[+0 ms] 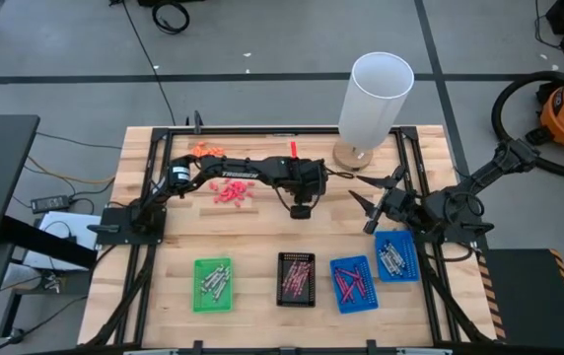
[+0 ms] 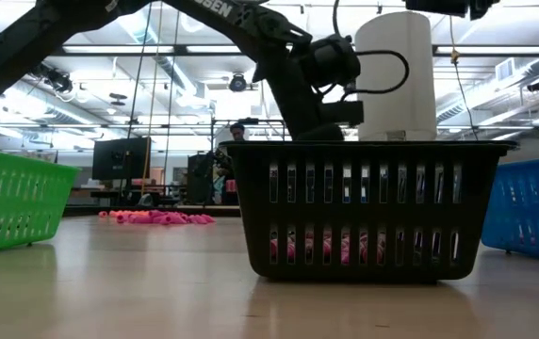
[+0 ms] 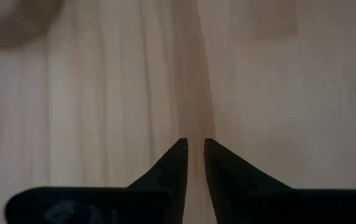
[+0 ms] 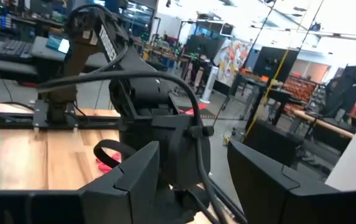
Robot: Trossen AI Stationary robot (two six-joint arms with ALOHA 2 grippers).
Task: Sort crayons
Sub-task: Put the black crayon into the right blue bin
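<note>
The left hand (image 1: 301, 210) points down at bare tabletop (image 3: 277, 74) mid-table, its fingers (image 3: 168, 168) nearly closed with a thin gap and nothing visible between them. Left of it lies a loose pile of pinkish crayons (image 1: 231, 192). The right hand (image 1: 364, 204) waits, half open, near the blue trays (image 1: 355, 284).

We see open wood across the middle of the table (image 1: 262, 232), between the loose crayons (image 1: 231, 193) and the front row of trays: green tray (image 1: 212, 284), black tray (image 1: 296, 279) and two blue trays (image 1: 353, 284). The left arm (image 1: 252, 173) stretches over the centre, blocking it. The white cylinder (image 1: 373, 104) closes the far right corner.
</note>
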